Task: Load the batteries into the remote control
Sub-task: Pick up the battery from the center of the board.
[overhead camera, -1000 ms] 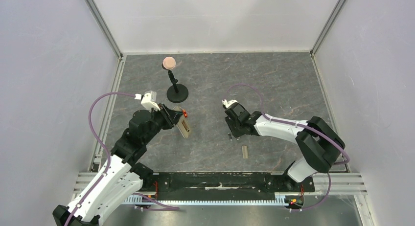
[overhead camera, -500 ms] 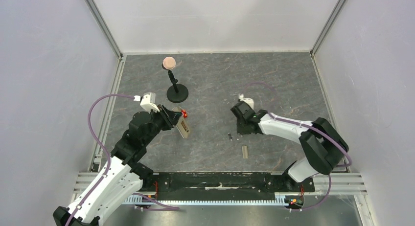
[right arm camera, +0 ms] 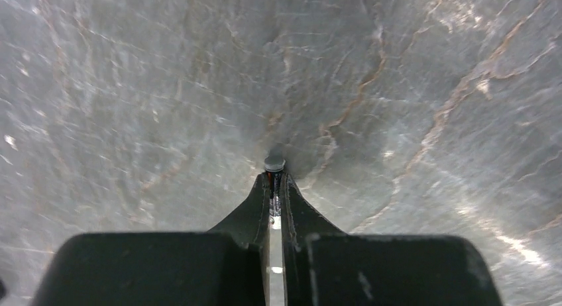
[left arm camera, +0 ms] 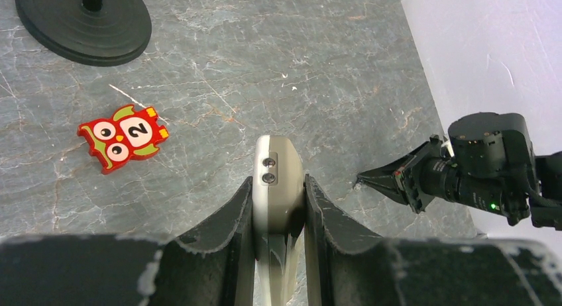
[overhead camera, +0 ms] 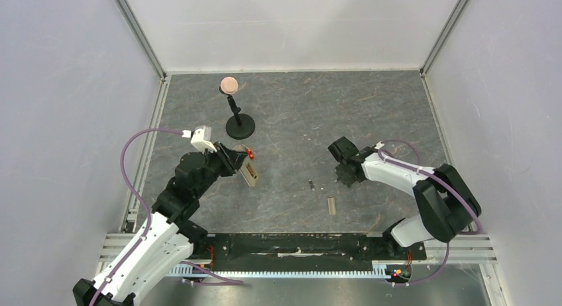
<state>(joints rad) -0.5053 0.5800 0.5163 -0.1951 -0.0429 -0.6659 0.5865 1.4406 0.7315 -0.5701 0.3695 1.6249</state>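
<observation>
Remote control (left arm camera: 278, 161) stands edge-up, clamped between the left gripper (left arm camera: 279, 187) fingers, near a red owl tile (left arm camera: 122, 137). Right gripper (right arm camera: 274, 181) is pinched tight on a battery (right arm camera: 274, 164), whose end pokes out; the second battery (overhead camera: 311, 184) lies on the table (overhead camera: 298, 114) near a beige cover (overhead camera: 331, 205)

back floor (overhead camera: 311, 107) open, stand (overhead camera: 239, 126) and red owl (left arm camera: 123, 137) near left tool (left arm camera: 279, 187), battery (overhead camera: 311, 184) and cover (overhead camera: 331, 205) lie mid-floor
</observation>
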